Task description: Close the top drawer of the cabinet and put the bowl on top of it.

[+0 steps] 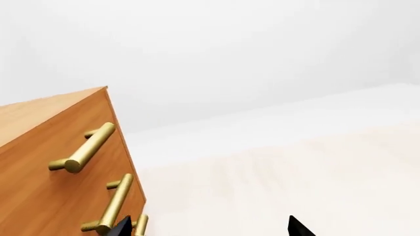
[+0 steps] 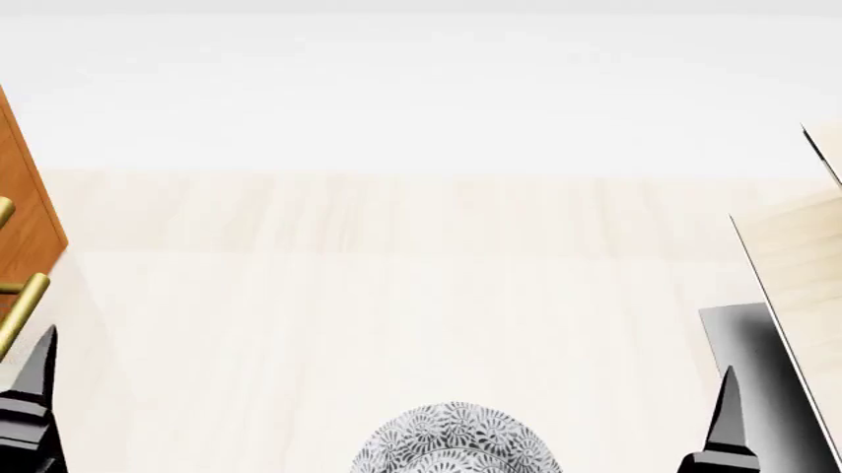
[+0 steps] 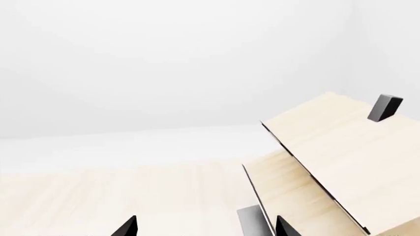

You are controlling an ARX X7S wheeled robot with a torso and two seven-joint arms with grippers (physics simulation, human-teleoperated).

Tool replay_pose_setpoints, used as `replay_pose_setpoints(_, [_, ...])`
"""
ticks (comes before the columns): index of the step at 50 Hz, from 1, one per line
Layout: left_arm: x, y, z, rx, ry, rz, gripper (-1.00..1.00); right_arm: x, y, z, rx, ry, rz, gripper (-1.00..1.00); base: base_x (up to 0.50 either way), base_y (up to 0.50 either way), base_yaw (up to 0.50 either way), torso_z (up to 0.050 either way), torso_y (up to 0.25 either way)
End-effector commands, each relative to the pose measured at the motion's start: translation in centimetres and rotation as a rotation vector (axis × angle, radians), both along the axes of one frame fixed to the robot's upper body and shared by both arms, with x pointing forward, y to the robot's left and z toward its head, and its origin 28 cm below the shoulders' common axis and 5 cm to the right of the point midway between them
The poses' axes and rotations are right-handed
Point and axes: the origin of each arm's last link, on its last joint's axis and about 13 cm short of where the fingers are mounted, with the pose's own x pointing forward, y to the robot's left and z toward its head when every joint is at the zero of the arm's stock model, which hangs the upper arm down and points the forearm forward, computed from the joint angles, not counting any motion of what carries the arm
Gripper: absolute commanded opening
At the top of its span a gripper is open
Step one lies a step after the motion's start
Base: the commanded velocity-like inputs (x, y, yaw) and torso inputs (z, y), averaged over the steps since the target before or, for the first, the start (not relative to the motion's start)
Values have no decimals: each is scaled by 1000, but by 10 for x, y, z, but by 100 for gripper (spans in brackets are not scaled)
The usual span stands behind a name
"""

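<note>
Bowl (image 2: 455, 441) cropped at frame edge

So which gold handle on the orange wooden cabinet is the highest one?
The brass bar handle on the top drawer, just under the cabinet top; the others sit lower.

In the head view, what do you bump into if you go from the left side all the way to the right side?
cabinet → left end effector → bowl → right end effector → pale wooden rack
</note>
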Motion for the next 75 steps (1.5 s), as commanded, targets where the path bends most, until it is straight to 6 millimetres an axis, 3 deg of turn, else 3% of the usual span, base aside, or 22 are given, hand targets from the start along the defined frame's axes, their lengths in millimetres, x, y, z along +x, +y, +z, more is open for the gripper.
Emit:
replay_pose_setpoints(1, [11, -5, 16, -21, 6, -51, 100, 0, 0, 8, 7, 4, 5, 100, 0, 0, 0, 0, 0])
replay_pose_setpoints(5, [20, -7, 22, -64, 26, -76, 100, -1, 2, -7, 5, 1, 11, 100, 0, 0, 0, 0, 0])
replay_pose_setpoints(8, [29, -9, 25, -68, 32, -98, 100, -3, 1, 12, 2, -3, 11, 100, 0, 0, 0, 0, 0])
replay_pose_setpoints(10, [33, -10, 26, -71, 39, -107, 100, -4, 2, -3, -1, -5, 10, 100, 0, 0, 0, 0, 0])
replay_pose_setpoints(11, [36, -11, 27, -75, 50, -122, 100, -5, 0, 12, -2, -6, 7, 100, 0, 0, 0, 0, 0])
replay_pose_setpoints(13, [38, -12, 28, -75, 57, -138, 100, -6, 0, 13, -3, -4, 2, 100, 0, 0, 0, 0, 0])
replay_pose_setpoints(14, [40, -13, 28, -76, 59, -144, 100, -6, 0, 0, -1, -2, 1, 100, 0, 0, 0, 0, 0])
replay_pose_setpoints(18, [49, -15, 30, -78, 77, -163, 100, -6, 0, -4, 3, -3, -1, 100, 0, 0, 0, 0, 0])
replay_pose_setpoints(20, [54, -17, 36, -78, 74, -172, 100, -6, 0, 11, 2, -1, 0, 100, 0, 0, 0, 0, 0])
replay_pose_setpoints(22, [58, -19, 41, -86, 72, -179, 100, -6, 0, -2, 2, 0, 0, 100, 0, 0, 0, 0, 0])
replay_pose_setpoints(23, [63, -21, 46, -89, 70, -181, 100, -5, -1, 10, 4, -1, 0, 100, 0, 0, 0, 0, 0])
replay_pose_setpoints(26, [68, -24, 51, -101, 77, -194, 100, -6, -1, -7, 3, 1, -1, 100, 0, 0, 0, 0, 0])
replay_pose_setpoints(29, [71, -27, 53, -98, 82, -208, 100, -5, -2, 8, 4, 5, -4, 100, 0, 0, 0, 0, 0])
replay_pose_setpoints(33, [76, -29, 60, -106, 79, -218, 100, -6, -1, 10, 6, 3, 1, 100, 0, 0, 0, 0, 0])
replay_pose_setpoints(40, [80, -33, 67, -120, 94, -241, 100, -7, 1, 7, 4, 2, 7, 100, 0, 0, 0, 0, 0])
replay_pose_setpoints(42, [82, -35, 71, -126, 95, -255, 100, -9, 1, -3, 5, 3, 10, 100, 0, 0, 0, 0, 0])
replay_pose_setpoints(43, [85, -37, 73, -133, 98, -261, 100, -11, 1, 9, 3, 0, 12, 100, 0, 0, 0, 0, 0])
replay_pose_setpoints(46, [90, -39, 78, -142, 110, -271, 100, -14, 2, 13, 0, -6, 15, 100, 0, 0, 0, 0, 0])
replay_pose_setpoints(60, [110, -45, 95, -201, 151, -316, 100, -17, 1, 14, -6, -13, 8, 100, 0, 0, 0, 0, 0])
replay_pose_setpoints(75, [129, -55, 96, -279, 268, -447, 100, -17, -1, 9, -6, -3, 1, 100, 0, 0, 0, 0, 0])
